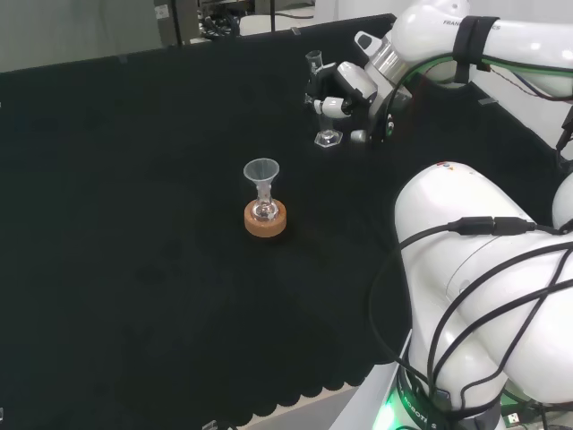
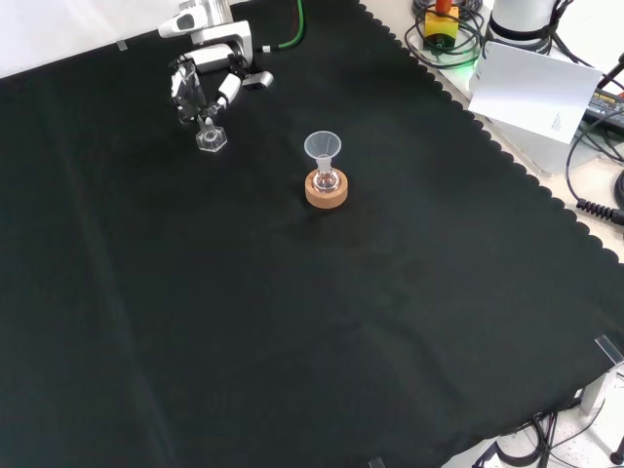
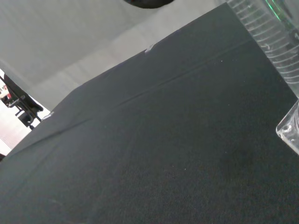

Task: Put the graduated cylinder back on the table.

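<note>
A clear graduated cylinder (image 1: pixel 323 106) with a hexagonal foot is held nearly upright towards the back of the cloth, a little right of centre in the head view. The black and white hand (image 1: pixel 347 91) has its fingers curled round the cylinder's middle. I cannot tell whether the foot touches the cloth. In the front view the hand (image 2: pixel 216 78) reaches in from the top left, and the cylinder's foot (image 2: pixel 211 139) shows below it. The wrist view shows the cylinder's ribbed wall (image 3: pixel 275 44) close up above the black cloth (image 3: pixel 154 154).
A small flask with a clear funnel (image 1: pixel 261 172) in it sits on a cork ring (image 1: pixel 265 221) mid-cloth, nearer than the hand in the head view. In the front view the cork ring (image 2: pixel 326 191) lies right of and below the hand. A white sheet (image 2: pixel 534 88) and cables lie off the cloth.
</note>
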Motion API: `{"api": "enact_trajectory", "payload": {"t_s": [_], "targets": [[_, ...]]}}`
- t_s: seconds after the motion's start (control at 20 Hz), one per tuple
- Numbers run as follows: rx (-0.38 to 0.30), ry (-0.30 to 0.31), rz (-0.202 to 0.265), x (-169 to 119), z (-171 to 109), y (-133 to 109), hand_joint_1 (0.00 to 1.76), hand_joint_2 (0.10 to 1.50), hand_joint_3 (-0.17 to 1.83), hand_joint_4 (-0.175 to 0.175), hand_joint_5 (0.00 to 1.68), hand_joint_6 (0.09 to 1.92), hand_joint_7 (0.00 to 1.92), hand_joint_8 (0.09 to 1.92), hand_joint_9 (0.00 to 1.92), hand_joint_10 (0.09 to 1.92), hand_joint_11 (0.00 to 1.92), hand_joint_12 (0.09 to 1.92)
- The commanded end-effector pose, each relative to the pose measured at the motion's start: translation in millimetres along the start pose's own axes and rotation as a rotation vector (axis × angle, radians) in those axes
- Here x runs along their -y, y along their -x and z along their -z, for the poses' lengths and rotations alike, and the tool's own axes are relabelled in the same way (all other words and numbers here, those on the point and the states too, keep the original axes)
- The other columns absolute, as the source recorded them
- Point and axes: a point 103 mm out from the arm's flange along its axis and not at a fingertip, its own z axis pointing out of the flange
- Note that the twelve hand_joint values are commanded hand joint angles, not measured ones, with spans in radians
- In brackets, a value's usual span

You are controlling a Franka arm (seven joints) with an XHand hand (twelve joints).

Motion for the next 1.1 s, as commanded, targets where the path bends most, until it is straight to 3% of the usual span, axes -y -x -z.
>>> {"api": "enact_trajectory", "payload": {"t_s": [0.05,1.1], "targets": [[-0.042,0.018,-0.002,3.5,-18.0,2.5,1.12,1.13,0.0,-0.09,0.96,1.05,1.25,0.31,1.5,0.09,1.39,0.69],[-0.124,-0.004,0.035,5.0,-45.8,6.1,1.11,1.14,0.0,-0.091,0.94,1.07,1.21,0.31,1.46,0.09,1.35,0.7]]}}
